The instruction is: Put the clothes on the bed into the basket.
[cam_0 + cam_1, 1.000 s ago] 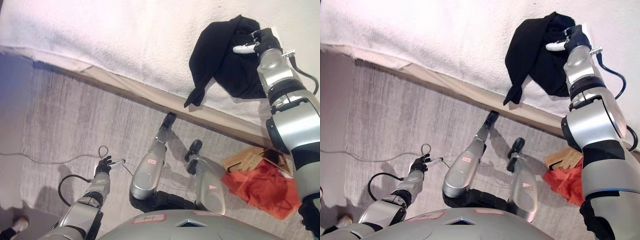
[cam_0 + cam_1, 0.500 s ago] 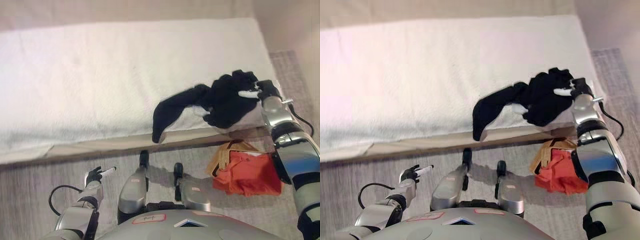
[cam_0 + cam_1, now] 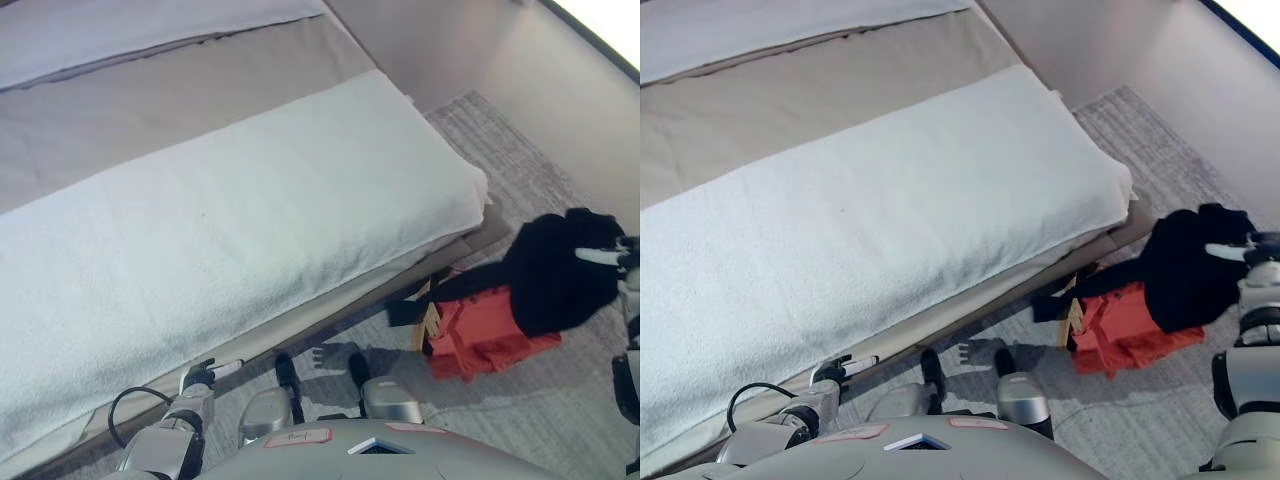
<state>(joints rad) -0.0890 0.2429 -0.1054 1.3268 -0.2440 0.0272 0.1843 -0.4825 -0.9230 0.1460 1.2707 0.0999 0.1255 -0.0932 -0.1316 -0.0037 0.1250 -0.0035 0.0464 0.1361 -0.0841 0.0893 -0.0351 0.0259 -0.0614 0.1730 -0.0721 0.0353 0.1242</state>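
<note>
Hanging now off the bed (image 3: 250, 200), the black garment (image 3: 555, 275) has been carried above the basket (image 3: 432, 318) of orange clothes (image 3: 485, 330), pinched by the right hand (image 3: 1252, 248); release comes next. Left hand (image 3: 198, 380) idles, fingers spread open.

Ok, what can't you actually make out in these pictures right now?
- Basket: only a sliver of its rim shows in both views; the orange cloth and the black garment cover the rest.
- Right robot hand: cut off by the edge in the left eye view.
</note>
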